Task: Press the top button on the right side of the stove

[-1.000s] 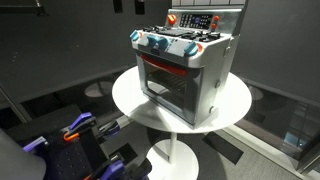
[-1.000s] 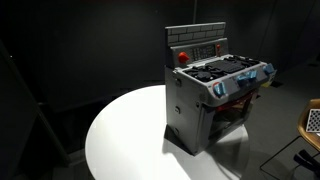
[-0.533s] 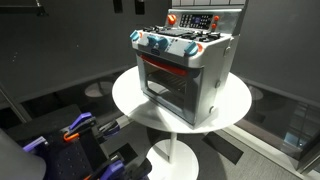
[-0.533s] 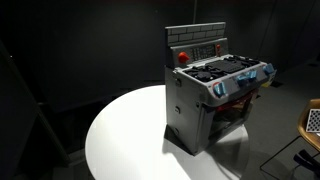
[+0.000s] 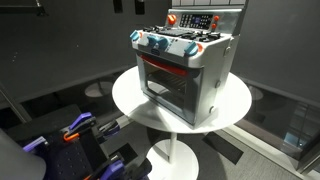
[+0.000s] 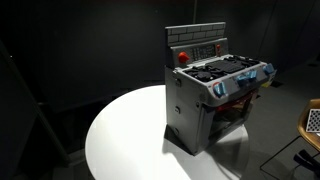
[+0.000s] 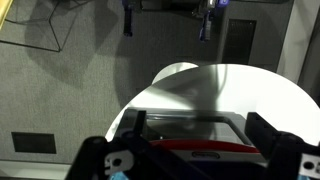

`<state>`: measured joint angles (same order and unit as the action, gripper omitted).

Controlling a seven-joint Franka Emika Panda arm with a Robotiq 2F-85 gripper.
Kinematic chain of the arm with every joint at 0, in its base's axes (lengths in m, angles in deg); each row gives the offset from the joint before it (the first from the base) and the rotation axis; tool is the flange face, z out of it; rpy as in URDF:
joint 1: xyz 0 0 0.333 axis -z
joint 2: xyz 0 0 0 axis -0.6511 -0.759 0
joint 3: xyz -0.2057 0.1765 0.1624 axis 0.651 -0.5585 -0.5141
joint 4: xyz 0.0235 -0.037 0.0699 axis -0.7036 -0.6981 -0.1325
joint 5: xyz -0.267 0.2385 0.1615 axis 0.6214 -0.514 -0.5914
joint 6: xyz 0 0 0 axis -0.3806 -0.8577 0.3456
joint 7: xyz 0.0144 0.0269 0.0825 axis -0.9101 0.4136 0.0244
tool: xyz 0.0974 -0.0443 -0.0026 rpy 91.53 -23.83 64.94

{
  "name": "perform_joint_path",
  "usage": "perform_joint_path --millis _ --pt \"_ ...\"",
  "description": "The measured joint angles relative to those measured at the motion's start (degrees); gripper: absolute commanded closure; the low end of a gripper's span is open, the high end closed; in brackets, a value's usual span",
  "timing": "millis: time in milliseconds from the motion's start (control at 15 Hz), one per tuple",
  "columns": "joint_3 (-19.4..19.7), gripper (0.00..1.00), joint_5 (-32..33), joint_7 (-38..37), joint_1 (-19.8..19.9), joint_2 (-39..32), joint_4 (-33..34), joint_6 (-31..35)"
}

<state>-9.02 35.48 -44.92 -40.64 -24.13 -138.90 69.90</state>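
- In the wrist view the gripper [image 7: 166, 35] comes in from the bottom edge. Its two dark fingers [image 7: 127, 20] stand wide apart with nothing between them, so the jaws are open and empty.
- Only the tips of the fingers show; the rest of the hand is cut off by the bottom of the frame.
- The fingers touch nothing. They hang clear of the stove [image 7: 190, 130], which lies at the bottom of the wrist view.
- There the stove is cut off. A grey face and a red strip can be read, while the dark shapes with blue-white bits in the bottom corners are the gripper's fingers.
- In both exterior views the stove [image 5: 185, 70] [image 6: 210, 100] stands upright on a round white table [image 5: 130, 100] [image 6: 120, 140], with its back panel raised behind the knobs.
- A red button [image 6: 182, 57] shows on that back panel; the smaller controls beside it are too small to tell apart.
- The stove's grey side wall is in shade in an exterior view, and small round bumps can be made out on it.
- Two dark shapes [image 5: 140, 8] at the top edge of an exterior view are cut off, and I cannot tell what they are.
- Blue and orange gear [image 5: 78, 128] sits low beside the table, half in the dark.
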Motion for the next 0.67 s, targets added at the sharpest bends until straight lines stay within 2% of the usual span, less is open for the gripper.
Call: perform_joint_path --millis 667 --pt "0.0 0.0 0.0 0.0 0.01 -1.89 2.32 2.54"
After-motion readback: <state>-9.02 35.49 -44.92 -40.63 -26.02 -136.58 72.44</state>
